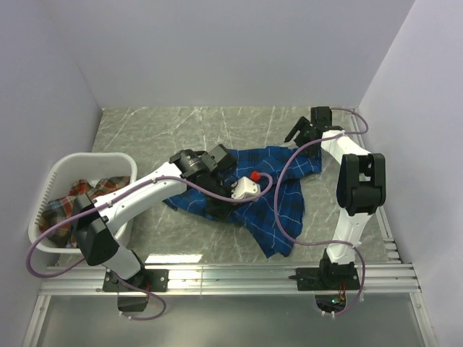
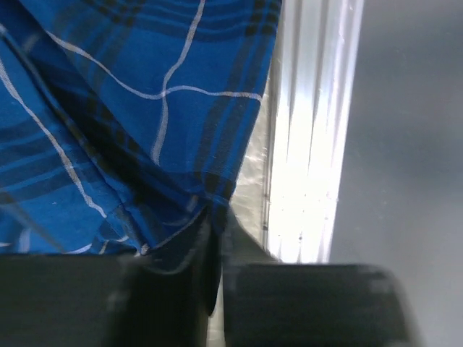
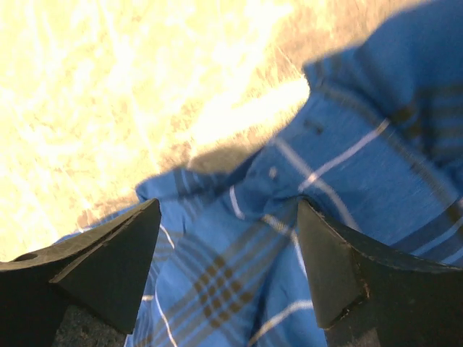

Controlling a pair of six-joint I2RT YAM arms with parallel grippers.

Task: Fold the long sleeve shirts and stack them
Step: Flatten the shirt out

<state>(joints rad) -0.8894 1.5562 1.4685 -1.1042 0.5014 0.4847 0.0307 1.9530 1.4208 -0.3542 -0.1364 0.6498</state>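
Grey worktop (image 1: 181, 130) carries the blue shirt (image 1: 293, 206), its edge clenched between my left jaws, my right jaws spread open above it.

The right gripper (image 3: 228, 208) hangs with jaws wide apart over the crumpled blue plaid shirt (image 3: 347, 166); sunlit marbled table (image 3: 108, 87) lies far left.

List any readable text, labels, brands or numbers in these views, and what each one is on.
No readable text in any of the three views.
blue plaid shirt: woven pattern only, no tag or print showing.
red plaid shirt: no text showing.
white basket: no label showing.
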